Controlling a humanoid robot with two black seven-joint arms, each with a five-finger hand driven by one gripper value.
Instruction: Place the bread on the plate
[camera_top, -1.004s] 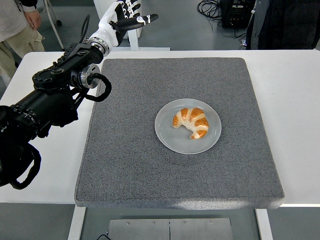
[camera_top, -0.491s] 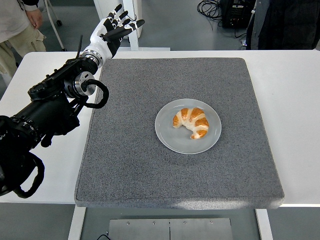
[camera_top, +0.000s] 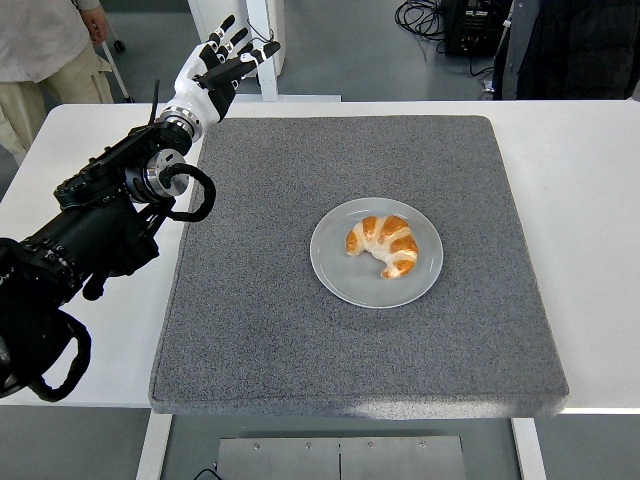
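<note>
I'm holding my left hand (camera_top: 222, 62) splayed wide, gripping nothing, w/ the golden curved croissant (camera_top: 384, 244) lying well off to its right on the round grey plate (camera_top: 335, 270), so job's prob done.

Bread: your croissant (camera_top: 383, 244) lies on the plate (camera_top: 340, 275), mid-table.
Mat: the grey mat (camera_top: 260, 300) is under the plate.
Left hand: your left hand (camera_top: 218, 66) is near the table's far left corner, fingers spread, holding nothing.

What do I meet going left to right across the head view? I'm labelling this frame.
Left arm → left hand, fingers spread → grey mat → plate → croissant → bare white table.
</note>
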